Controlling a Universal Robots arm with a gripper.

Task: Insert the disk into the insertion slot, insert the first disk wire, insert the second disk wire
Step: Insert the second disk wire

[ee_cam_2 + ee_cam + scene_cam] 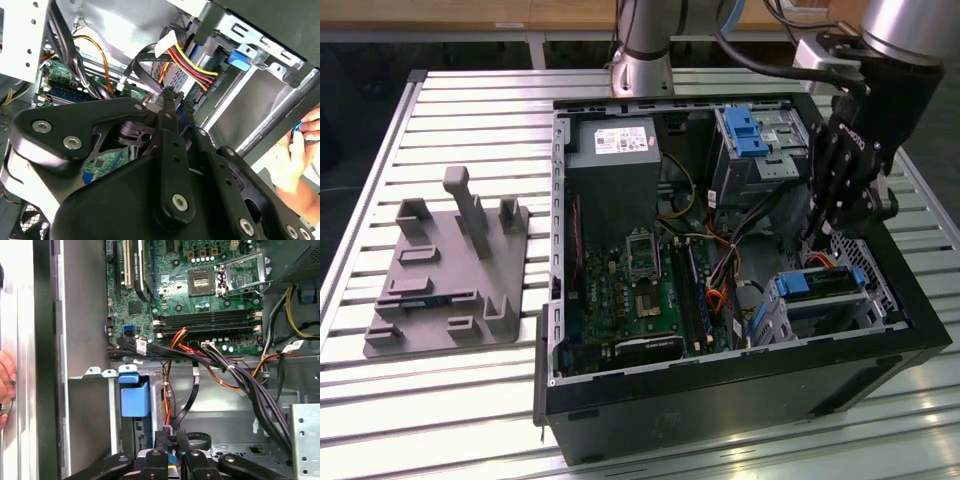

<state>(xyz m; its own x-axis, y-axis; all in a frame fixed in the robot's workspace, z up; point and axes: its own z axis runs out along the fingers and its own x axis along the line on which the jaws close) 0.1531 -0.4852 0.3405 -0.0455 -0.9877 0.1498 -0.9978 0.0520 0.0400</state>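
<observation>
The disk (823, 284), in its blue carrier, sits inside the grey insertion slot (840, 318) at the case's corner on the exterior view's right. Its blue carrier tab (134, 396) shows in both wrist views (239, 59). My gripper (815, 243) reaches down into the case just above the disk's end. In both wrist views its fingers are drawn together (170, 436) and pinch the end of a black flat disk wire (193, 390). In the second wrist view my gripper (169, 95) holds that end beside the red and yellow power wires (192, 66).
A motherboard (630, 290), a power supply (615, 170) and a taller bay with a blue latch (750, 135) crowd the case. A thick black cable bundle (240, 380) crosses near the slot. A person's hand (295, 160) rests at the case edge. A grey fixture (450, 270) stands outside.
</observation>
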